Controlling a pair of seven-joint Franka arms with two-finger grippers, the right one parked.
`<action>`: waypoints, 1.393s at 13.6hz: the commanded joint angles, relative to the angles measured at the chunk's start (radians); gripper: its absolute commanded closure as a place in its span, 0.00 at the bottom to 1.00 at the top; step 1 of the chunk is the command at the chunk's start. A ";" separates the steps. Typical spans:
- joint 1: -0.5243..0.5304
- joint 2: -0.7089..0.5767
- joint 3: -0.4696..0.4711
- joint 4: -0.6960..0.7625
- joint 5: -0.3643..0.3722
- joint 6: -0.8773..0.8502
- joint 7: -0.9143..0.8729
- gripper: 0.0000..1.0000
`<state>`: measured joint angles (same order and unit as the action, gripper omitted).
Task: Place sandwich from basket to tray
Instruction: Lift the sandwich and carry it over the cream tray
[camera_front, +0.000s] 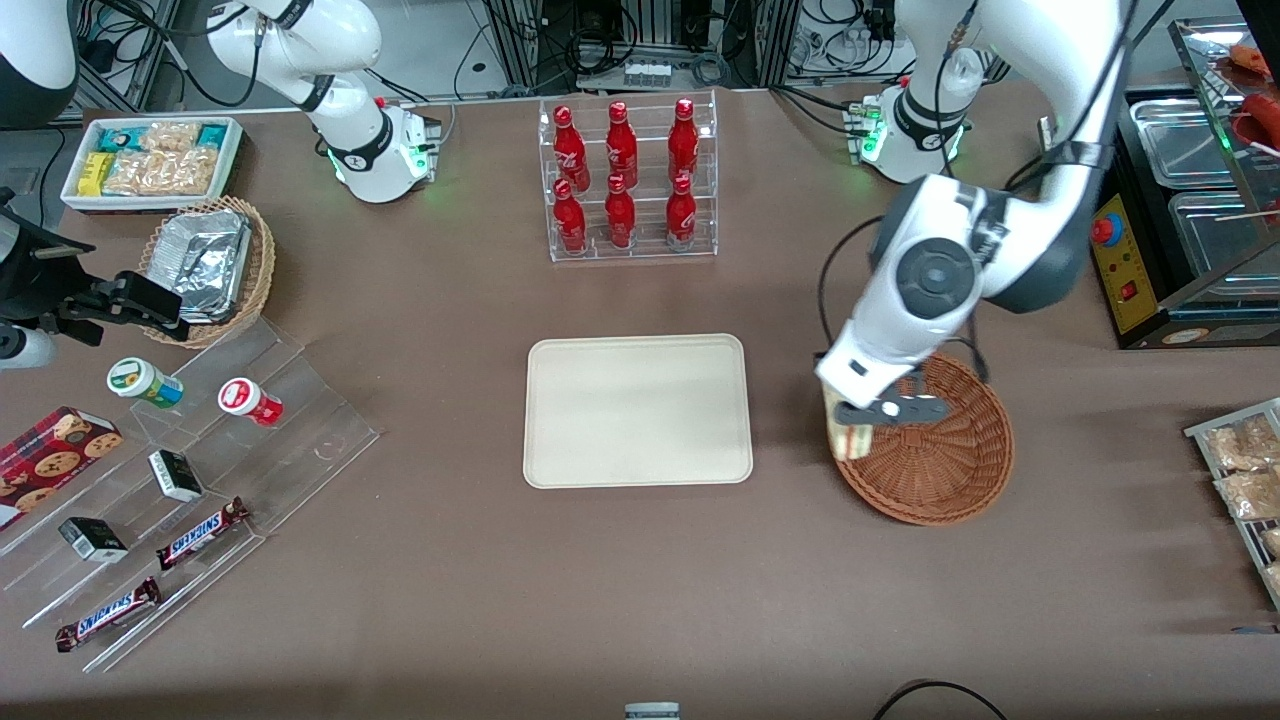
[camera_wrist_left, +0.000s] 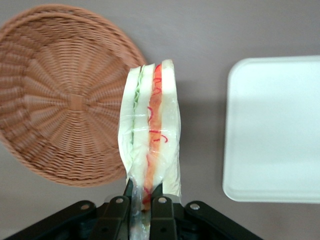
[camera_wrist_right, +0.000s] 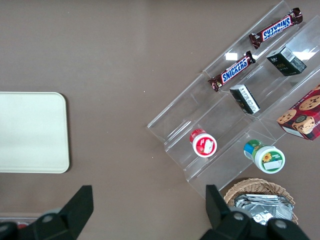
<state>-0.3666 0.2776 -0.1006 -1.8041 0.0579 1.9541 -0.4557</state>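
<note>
Sandwich hangs clamped in the gripper above the basket rim, on the side toward the cream tray; both containers sit bare on the brown table, near bottle rack.

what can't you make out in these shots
- Front view: most of the sandwich is covered by the gripper and arm.
- Front view: part of the basket is covered by the arm.
- Left wrist view: basket and tray are cut off by the picture's edges.
</note>
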 joint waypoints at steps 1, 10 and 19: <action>-0.072 0.057 0.006 0.066 0.007 -0.011 0.009 1.00; -0.235 0.300 0.006 0.304 -0.003 -0.009 -0.136 1.00; -0.290 0.437 0.006 0.399 0.000 0.064 -0.227 1.00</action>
<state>-0.6361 0.6764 -0.1065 -1.4427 0.0563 2.0002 -0.6569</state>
